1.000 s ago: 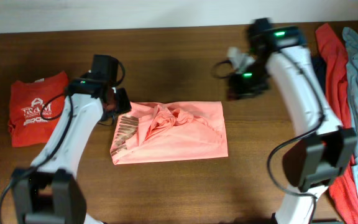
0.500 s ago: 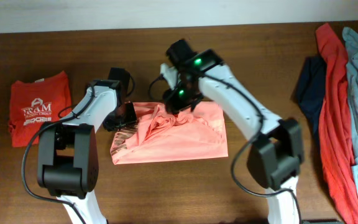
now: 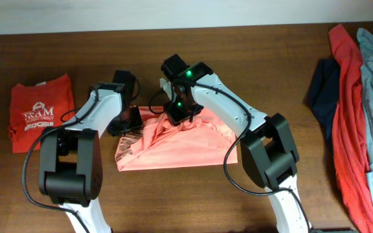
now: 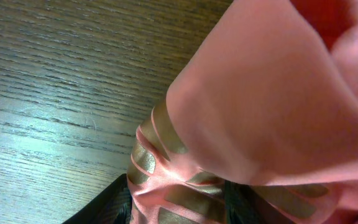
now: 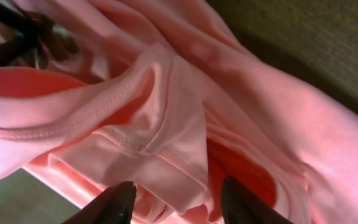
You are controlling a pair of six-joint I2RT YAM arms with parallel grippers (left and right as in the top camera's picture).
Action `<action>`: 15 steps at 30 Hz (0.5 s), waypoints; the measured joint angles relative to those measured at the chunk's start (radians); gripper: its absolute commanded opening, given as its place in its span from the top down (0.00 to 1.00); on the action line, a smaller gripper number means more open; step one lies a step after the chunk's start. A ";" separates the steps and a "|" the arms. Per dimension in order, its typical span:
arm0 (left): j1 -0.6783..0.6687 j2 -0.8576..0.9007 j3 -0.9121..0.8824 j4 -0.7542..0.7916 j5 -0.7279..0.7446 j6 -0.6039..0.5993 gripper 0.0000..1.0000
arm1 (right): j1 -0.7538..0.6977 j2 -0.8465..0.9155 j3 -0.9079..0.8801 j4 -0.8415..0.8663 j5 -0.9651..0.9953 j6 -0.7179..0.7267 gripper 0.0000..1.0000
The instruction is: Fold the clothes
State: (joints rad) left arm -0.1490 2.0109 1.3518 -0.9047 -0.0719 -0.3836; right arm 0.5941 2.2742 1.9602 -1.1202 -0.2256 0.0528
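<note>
Though barely legible, white lettering (image 3: pixel 37 118) on the red shirt (image 3: pixel 44 89)

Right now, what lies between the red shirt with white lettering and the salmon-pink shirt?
No garment: between the red shirt and the salmon-pink shirt the table is bare, with only the left arm reaching across above it. The overhead view shows this.

Overhead, the light is even and rather dim, and the dark counter (image 3: pixel 173 200) shows only soft shadows beside the arms. Two small green lamps glow on the right arm (image 3: pixel 219 103). In the left wrist view a pale glare lies on the wood at the left, and the pink shirt (image 4: pixel 272 93) looks slightly soft. In the right wrist view the right end effector (image 5: pixel 179 199) is dark and blurred.
</note>
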 measured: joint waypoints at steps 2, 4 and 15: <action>0.000 0.000 0.000 0.000 0.000 0.000 0.52 | 0.001 0.000 0.000 -0.001 0.014 -0.004 0.83; 0.000 0.000 0.000 0.000 0.000 0.002 0.52 | 0.002 0.000 -0.001 -0.005 0.027 -0.001 0.95; 0.000 0.000 0.000 0.000 0.000 0.003 0.52 | 0.002 0.001 -0.033 -0.229 0.132 0.003 0.96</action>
State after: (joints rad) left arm -0.1490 2.0109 1.3518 -0.9043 -0.0719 -0.3809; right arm 0.5957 2.2749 1.9274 -1.3491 -0.0933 0.0563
